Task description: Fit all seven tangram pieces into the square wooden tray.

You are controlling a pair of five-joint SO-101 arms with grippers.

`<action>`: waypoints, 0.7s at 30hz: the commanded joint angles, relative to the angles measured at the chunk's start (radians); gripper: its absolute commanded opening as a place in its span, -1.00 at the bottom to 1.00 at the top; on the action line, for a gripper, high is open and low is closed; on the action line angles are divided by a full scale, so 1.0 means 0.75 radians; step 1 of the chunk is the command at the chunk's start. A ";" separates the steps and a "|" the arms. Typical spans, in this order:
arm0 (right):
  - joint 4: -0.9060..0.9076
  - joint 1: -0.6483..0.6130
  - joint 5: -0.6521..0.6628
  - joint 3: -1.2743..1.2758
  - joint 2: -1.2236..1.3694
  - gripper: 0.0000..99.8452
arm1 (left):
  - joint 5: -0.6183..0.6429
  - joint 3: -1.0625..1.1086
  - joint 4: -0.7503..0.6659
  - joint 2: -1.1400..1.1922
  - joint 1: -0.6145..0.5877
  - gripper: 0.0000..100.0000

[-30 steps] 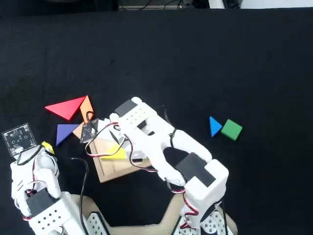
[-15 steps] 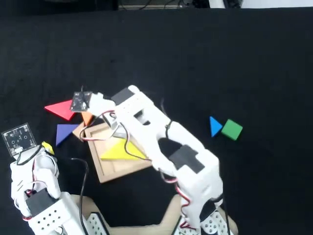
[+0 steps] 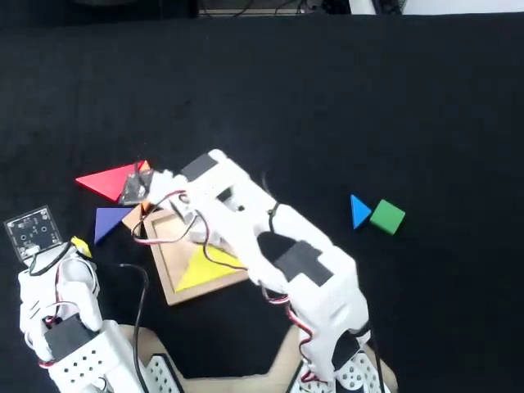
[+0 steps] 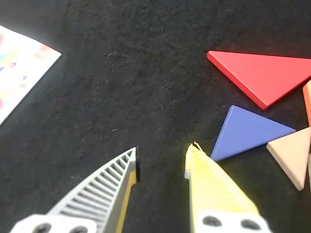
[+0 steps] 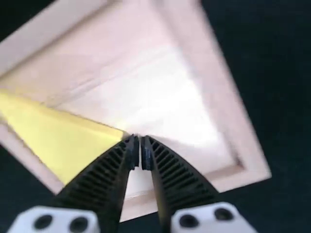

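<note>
One of seven is placed: the yellow triangle (image 3: 205, 268) lies in the tray (image 3: 160, 266), with the right jaws shut and empty at its tip. The red triangle (image 3: 110, 180), orange piece (image 3: 146, 172), violet triangle (image 3: 110, 221) and tan piece (image 4: 294, 155) lie on the desk at ten o'clock of the tray. The blue triangle (image 3: 359, 211) and green square (image 3: 387, 217) lie at three. The left jaws are parted and empty.

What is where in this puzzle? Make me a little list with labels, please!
Tray: wooden tray
Inside the tray: yellow triangle
Beside the tray: red triangle, violet triangle, orange piece
Far from the tray: blue triangle, green square
Left gripper: open, empty, near the violet triangle
Right gripper: shut, empty, over the tray
</note>
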 commanded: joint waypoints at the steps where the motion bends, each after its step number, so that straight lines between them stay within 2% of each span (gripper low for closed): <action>1: 0.039 -0.051 0.016 -0.062 -0.013 -0.98 | -0.014 -0.007 -0.031 -0.012 0.019 -0.66; 8: 0.117 -0.104 0.020 -0.073 -0.019 -0.98 | -0.014 -0.007 -0.031 -0.012 0.019 -0.66; 13: 0.104 0.059 0.049 -0.167 -0.058 -0.98 | -0.014 -0.007 -0.031 -0.012 0.019 -0.66; 18: 0.108 0.182 -0.178 -0.232 -0.111 -0.98 | -0.014 -0.007 -0.031 -0.012 0.019 -0.66; 21: 0.115 0.188 -0.417 -0.202 -0.111 -0.95 | -0.014 -0.007 -0.031 -0.012 0.019 -0.66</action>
